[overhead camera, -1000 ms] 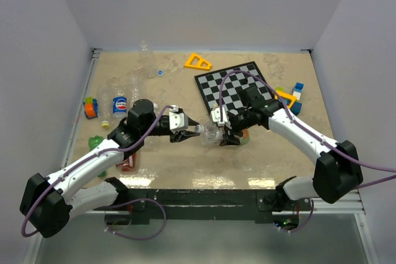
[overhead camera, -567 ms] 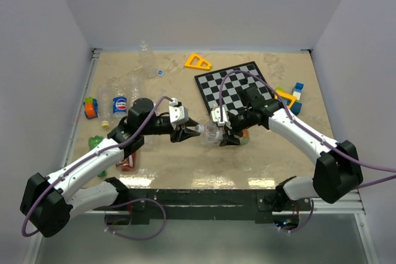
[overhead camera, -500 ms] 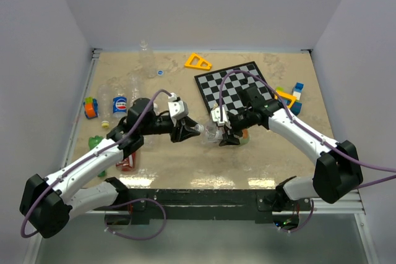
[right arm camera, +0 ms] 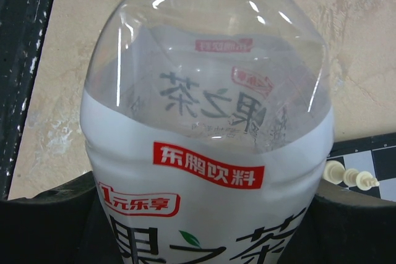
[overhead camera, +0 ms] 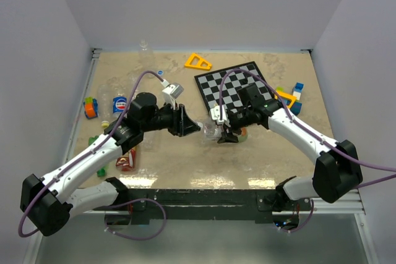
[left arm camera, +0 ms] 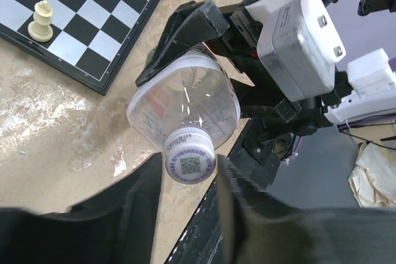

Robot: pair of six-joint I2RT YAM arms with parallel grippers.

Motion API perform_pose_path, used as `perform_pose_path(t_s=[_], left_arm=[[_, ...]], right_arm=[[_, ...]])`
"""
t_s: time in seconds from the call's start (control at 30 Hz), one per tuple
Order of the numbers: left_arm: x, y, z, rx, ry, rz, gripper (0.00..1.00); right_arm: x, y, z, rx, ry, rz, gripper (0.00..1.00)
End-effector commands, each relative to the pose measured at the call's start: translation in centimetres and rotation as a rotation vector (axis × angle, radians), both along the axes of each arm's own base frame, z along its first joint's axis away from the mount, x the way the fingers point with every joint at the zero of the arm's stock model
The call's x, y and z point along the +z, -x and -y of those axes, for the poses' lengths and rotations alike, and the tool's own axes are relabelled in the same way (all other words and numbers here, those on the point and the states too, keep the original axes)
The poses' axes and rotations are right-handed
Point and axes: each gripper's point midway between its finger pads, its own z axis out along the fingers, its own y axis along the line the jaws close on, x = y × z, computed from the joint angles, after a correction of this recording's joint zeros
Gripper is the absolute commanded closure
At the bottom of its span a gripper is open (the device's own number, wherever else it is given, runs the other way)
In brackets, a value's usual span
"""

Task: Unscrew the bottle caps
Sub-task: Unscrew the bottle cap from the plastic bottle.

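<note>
A clear bottle (overhead camera: 213, 132) with a white label lies on its side above the table, with my right gripper (overhead camera: 225, 129) shut round its body. The right wrist view is filled by the bottle (right arm camera: 207, 122), and the black fingers (right arm camera: 49, 221) press on both sides of the label. Its white cap (left arm camera: 189, 160), printed with a purple code, points left toward my left gripper (left arm camera: 190, 174). That gripper's two blurred fingers (left arm camera: 133, 199) sit at either side of the cap, opening slightly. From above, the left gripper (overhead camera: 195, 128) meets the bottle's neck.
A chessboard (overhead camera: 238, 88) lies behind the right arm, with a white chess piece (left arm camera: 42, 21) on it. At the left are a blue cola bottle (overhead camera: 119, 104), a green bottle (overhead camera: 97, 143) and a red-labelled bottle (overhead camera: 127, 162). A clear bottle (overhead camera: 146, 57), yellow triangle (overhead camera: 198, 61) and coloured blocks (overhead camera: 291, 98) lie further back.
My left wrist has rolled at the cap, its white camera housing swinging up and away from me, and its jaws have opened slightly at the cap. The right arm and bottle stay put.
</note>
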Motion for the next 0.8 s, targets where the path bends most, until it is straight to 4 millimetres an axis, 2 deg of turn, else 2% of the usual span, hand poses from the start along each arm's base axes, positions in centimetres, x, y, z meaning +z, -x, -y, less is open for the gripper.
perform_pose_path(t_s=[0.0, 0.1, 0.37, 0.5, 0.6, 0.73, 0.77], left_arm=[[4.3, -1.1, -0.4, 0.047, 0.063, 0.109, 0.44], [5.1, -1.3, -0.9, 0.045, 0.04, 0.181, 0.34], [8.6, -0.7, -3.0, 0.044, 0.019, 0.47, 0.18], [10.2, -0.7, -4.7, 0.096, 0.0, 0.617, 0.0], [10.8, 0.2, -4.7, 0.035, 0.004, 0.744, 0.0], [10.0, 1.2, -4.0, -0.08, -0.018, 0.854, 0.0], [10.4, 1.2, -3.8, -0.092, -0.008, 0.897, 0.0]], right_arm=[[-0.1, 0.5, 0.3, 0.014, 0.017, -0.01, 0.91], [-0.1, 0.5, 0.3, 0.014, 0.017, -0.01, 0.91], [0.0, 0.5, 0.3, 0.016, 0.014, -0.006, 0.91], [0.1, 0.6, 0.3, 0.018, 0.012, -0.004, 0.91], [0.0, 0.6, 0.3, 0.019, 0.013, -0.008, 0.91], [0.0, 0.6, 0.3, 0.019, 0.014, -0.007, 0.91], [0.0, 0.6, 0.3, 0.018, 0.014, -0.008, 0.91]])
